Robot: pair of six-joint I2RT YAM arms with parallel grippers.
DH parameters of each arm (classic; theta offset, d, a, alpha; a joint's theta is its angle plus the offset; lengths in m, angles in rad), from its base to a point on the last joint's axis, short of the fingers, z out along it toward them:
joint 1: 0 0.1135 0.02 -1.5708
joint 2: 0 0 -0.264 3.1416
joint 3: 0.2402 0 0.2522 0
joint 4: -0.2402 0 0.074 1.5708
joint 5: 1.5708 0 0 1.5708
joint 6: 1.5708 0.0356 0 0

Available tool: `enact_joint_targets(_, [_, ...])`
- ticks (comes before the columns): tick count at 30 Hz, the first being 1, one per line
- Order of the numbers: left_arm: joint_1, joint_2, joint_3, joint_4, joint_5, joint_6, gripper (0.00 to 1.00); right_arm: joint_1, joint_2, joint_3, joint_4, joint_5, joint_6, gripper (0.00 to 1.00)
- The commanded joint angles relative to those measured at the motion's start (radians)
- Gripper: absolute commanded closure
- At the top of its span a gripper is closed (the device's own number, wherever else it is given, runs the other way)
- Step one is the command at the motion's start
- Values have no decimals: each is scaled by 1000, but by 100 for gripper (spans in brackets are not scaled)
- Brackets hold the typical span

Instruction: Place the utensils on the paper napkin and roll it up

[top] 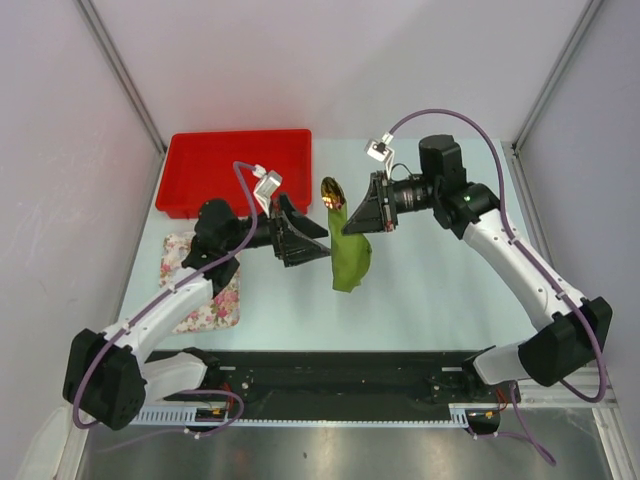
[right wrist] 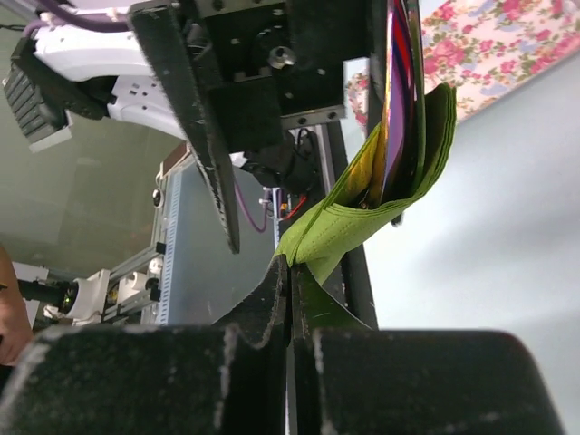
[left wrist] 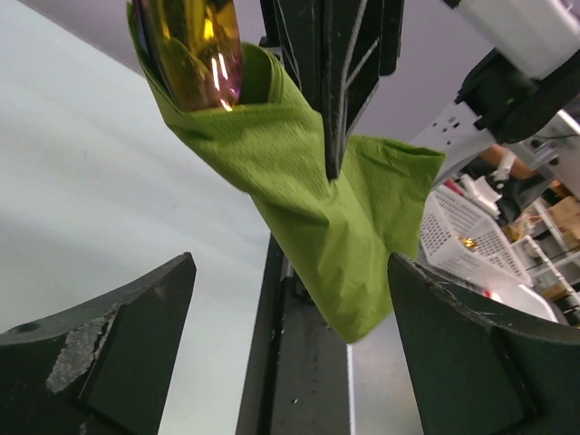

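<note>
I had the right pincer (top: 348, 222) clenched on the paper napkin (top: 352, 262), pinching the rolled green paper near its middle; the utensils (top: 333, 190) sat inside the roll, a shiny golden end poking out past the pincer's far side; the left pincer (top: 320, 240) stood released, jaws wide, just beside the roll opposite the right one, not touching it.

Red plastic tray (top: 225, 170) at the far left of the pale blue-green table (top: 430, 290). Floral pink-and-white cloth (top: 215, 310) lies flat nearer the front, just beside the tray's near edge. White wall panels (top: 350, 60) enclose the table.
</note>
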Motion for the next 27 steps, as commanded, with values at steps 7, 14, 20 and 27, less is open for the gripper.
enact_joint_targets(7, [-66,75,17,373,-4,-223,14,58,-73,-5,114,-20,70,100])
enact_joint_targets(14, [-80,95,26,441,14,-285,28,66,-85,-14,140,-22,97,100])
enact_joint_targets(20, [-83,109,15,523,22,-345,46,70,-91,-17,132,-22,89,100])
enact_joint_targets(27, [-83,130,9,614,54,-403,70,72,-99,-17,118,-20,67,100])
